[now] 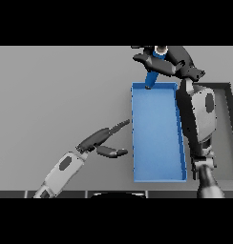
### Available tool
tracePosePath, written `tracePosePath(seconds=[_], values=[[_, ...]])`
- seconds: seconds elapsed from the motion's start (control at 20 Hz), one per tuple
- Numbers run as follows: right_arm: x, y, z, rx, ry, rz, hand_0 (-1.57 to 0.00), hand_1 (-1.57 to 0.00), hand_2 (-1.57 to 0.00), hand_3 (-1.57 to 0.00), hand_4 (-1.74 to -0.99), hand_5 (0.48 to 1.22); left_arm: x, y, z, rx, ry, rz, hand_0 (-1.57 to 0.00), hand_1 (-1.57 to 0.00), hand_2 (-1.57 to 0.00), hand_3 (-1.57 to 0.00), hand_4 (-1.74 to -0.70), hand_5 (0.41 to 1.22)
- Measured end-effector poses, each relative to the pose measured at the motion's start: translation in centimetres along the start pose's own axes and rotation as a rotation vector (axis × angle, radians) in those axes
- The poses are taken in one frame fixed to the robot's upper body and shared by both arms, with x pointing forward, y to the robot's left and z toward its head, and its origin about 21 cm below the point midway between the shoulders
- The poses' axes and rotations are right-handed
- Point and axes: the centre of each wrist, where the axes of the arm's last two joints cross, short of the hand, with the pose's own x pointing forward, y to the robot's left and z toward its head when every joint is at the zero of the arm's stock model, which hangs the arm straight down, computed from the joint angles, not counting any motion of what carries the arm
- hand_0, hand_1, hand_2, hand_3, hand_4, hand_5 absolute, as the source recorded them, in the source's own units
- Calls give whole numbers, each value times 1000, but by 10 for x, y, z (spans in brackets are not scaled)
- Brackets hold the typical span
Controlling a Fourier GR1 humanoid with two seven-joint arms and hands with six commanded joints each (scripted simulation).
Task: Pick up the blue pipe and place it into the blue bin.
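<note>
The blue pipe (152,75) hangs tilted above the far edge of the blue bin (135,133), its lower end just over the bin's far rim. My right hand (167,61) is curled round the pipe's upper end at the top of the view. The right arm stretches along the bin's right wall and covers part of it. My left hand (100,139) rests open left of the bin, fingers pointing toward its left wall without touching it.
A dark tray or frame (227,128) lies to the right of the bin, partly behind my right arm. Grey table (56,95) spreads to the left and far side.
</note>
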Motion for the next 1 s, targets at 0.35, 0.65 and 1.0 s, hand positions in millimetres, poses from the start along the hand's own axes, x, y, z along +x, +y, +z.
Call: tracePosePath(seconds=[0.35,0.65,1.0], values=[[-78,-35,46,-221,275,-79,-1571,-1571,-1571,-1571,-1499,1221,-1,3,5,0,3,-12,1,1,1,1,-826,466],[-134,-40,89,-391,532,-105,-1571,-1571,-1571,-1080,-1586,1221,-1,2,5,-2,-4,0,1,1,1,1,-826,470],[-176,-23,119,-429,808,-122,-1465,-1382,-1333,-807,-1534,1190,-1,-3,6,-1,5,2,1,1,1,1,-829,474]])
